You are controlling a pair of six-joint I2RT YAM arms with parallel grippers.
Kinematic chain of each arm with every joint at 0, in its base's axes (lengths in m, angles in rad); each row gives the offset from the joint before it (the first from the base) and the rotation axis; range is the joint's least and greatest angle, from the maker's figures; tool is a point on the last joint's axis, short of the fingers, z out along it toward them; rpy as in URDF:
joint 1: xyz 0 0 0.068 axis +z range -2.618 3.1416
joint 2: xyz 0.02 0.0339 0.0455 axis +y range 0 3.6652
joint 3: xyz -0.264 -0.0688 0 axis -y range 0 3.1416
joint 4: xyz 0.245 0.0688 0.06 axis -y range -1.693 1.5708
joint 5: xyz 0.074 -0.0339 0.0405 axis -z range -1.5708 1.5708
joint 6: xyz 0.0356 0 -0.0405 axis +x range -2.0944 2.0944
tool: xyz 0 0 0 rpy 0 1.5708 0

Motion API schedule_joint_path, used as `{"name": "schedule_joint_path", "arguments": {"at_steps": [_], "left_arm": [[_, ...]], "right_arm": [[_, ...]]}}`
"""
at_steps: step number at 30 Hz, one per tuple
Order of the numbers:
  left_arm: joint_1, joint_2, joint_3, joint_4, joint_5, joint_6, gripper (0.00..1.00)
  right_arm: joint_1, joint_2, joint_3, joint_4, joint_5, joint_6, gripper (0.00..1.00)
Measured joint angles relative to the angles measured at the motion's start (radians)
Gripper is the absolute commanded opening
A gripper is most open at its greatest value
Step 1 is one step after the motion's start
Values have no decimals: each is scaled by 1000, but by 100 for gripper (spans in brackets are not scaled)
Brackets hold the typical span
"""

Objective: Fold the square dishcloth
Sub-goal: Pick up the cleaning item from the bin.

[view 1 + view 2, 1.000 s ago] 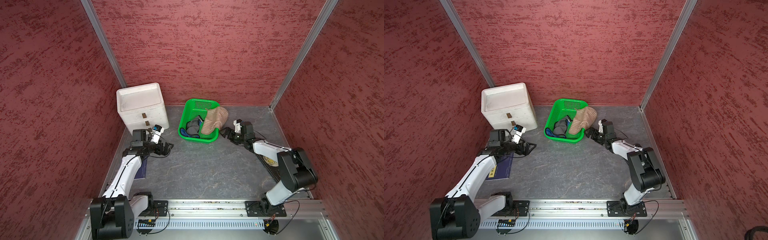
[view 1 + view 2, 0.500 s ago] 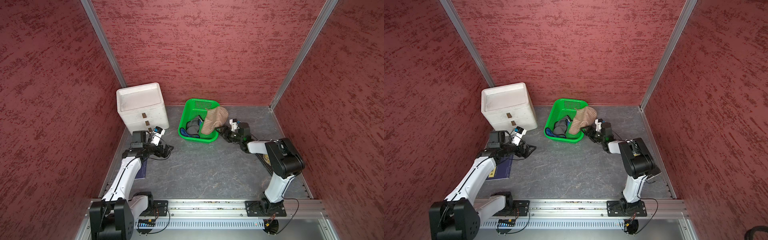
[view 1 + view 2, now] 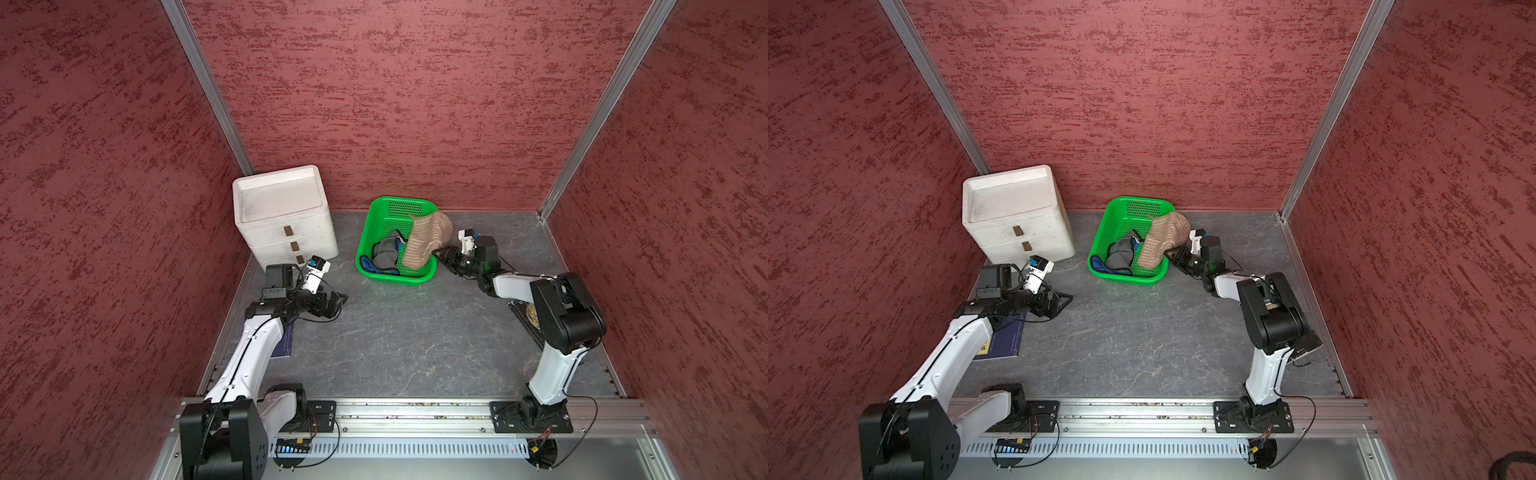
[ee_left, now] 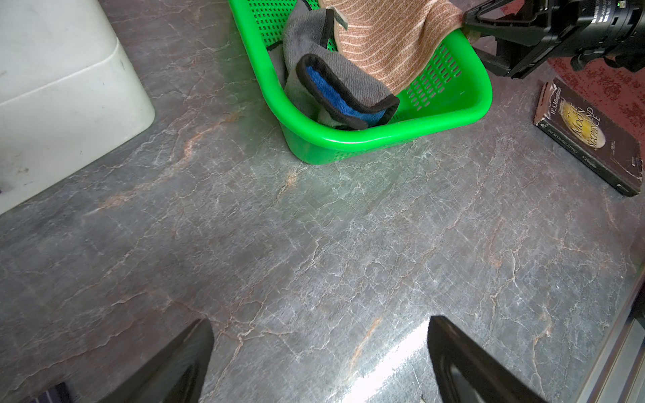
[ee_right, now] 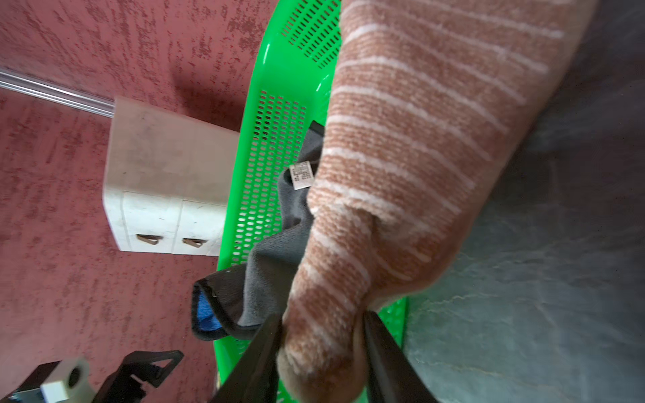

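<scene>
The dishcloth (image 3: 428, 241) (image 3: 1160, 243), brown with pale stripes, hangs over the right rim of a green basket (image 3: 395, 279) (image 3: 1125, 277). My right gripper (image 3: 441, 254) (image 3: 1173, 254) reaches to that rim from the right. In the right wrist view, the right gripper (image 5: 321, 317) has both fingers pressed against a bunched lower edge of the dishcloth (image 5: 401, 157). My left gripper (image 3: 338, 301) (image 4: 319, 322) hovers open over bare tabletop, left of the basket, with nothing between its fingers.
A grey cloth with blue lining (image 3: 384, 255) (image 4: 335, 83) lies inside the basket. A white drawer unit (image 3: 286, 216) stands at the back left. A dark book (image 4: 590, 136) lies on the right, and a blue book (image 3: 1005, 340) under the left arm.
My right gripper has reached left to the basket's rim and narrowed its jaws onto the dishcloth's edge. The left arm has barely shifted and stays open.
</scene>
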Motion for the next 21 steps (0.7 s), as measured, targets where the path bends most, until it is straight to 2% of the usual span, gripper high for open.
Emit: {"name": "schedule_joint_path", "arguments": {"at_steps": [4,6,9,11,21], "left_arm": [[-5,0,-9,3,0,0,100],[-6,0,-13,4,-1,2,100],[-8,0,-14,5,-2,10,100],[-10,-1,-14,6,-4,15,100],[-13,-11,-14,8,-8,19,100]], "right_arm": [[-2,-16,46,-122,60,-71,37],[-2,-24,63,-161,87,-101,29],[-2,-29,73,-197,118,-133,10],[-2,-29,79,-218,129,-144,2],[1,-79,150,-377,166,-223,0]]}}
